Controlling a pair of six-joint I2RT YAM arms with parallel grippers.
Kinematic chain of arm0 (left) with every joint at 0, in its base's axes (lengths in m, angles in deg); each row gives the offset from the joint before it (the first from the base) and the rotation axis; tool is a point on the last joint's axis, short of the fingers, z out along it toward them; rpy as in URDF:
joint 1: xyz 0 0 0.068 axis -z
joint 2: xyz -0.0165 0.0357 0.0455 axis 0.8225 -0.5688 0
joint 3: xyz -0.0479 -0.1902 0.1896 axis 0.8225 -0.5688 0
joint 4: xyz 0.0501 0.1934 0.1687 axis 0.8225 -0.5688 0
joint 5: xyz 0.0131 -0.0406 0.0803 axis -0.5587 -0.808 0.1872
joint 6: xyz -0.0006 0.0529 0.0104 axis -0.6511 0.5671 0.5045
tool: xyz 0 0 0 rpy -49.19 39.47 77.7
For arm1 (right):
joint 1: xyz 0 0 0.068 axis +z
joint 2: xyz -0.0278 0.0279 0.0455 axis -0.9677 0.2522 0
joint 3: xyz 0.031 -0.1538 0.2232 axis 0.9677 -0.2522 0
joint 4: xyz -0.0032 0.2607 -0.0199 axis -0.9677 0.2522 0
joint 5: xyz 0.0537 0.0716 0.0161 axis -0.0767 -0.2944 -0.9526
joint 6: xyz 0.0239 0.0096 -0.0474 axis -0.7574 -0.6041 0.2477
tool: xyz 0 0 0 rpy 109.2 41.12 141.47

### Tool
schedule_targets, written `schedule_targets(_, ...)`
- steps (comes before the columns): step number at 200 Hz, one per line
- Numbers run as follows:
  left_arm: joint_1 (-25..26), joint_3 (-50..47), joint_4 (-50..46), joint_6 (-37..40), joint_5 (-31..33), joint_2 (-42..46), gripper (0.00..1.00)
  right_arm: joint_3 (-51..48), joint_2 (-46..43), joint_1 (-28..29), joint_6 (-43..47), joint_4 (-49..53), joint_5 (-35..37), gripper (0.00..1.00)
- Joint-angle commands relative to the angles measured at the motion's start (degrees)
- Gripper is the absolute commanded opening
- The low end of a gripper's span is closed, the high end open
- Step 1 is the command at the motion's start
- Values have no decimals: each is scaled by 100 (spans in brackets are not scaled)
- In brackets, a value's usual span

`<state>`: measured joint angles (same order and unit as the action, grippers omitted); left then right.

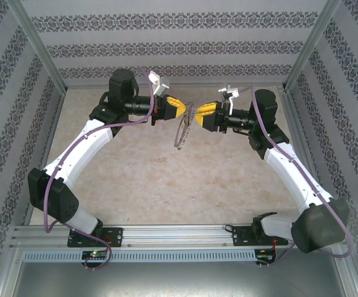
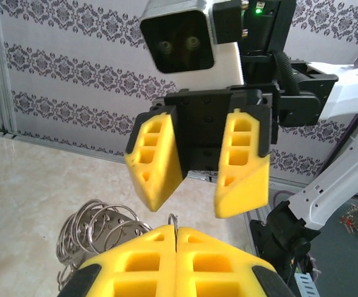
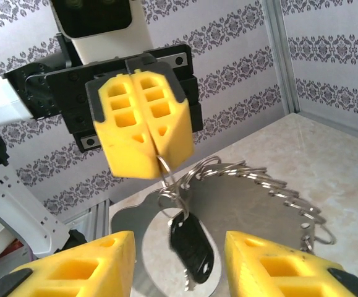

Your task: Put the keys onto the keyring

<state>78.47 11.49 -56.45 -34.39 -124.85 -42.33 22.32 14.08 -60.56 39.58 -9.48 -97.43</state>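
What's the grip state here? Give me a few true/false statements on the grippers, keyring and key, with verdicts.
1. The left gripper is shut, pinching a thin ring of the keyring. True.
2. The right gripper is clamped on the key. False: its jaws stand open and the key hangs free between them.
3. The keyring lies flat on the table. False: it hangs in the air from the left gripper.
4. The black-headed key dangles below the left gripper's fingertips. True.
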Motion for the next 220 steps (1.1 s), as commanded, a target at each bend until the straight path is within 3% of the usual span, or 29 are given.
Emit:
schedule_targets(1,-12,-14,398,-115,-130,210,0,194,102,86,-423,-753,-47,42)
schedule_targets(117,-15,-61,502,-181,-96,227,0,434,474,425,-591,-1068,-47,39)
schedule_targets(147,-19,-72,544,-205,-95,225,0,441,507,438,-608,-1096,-54,30)
schedule_targets(188,-16,-102,613,-258,-95,198,0,461,511,436,-608,-1094,-73,0)
schedule_targets(220,-28,-113,506,-203,162,208,0,574,536,436,-483,-826,-131,0)
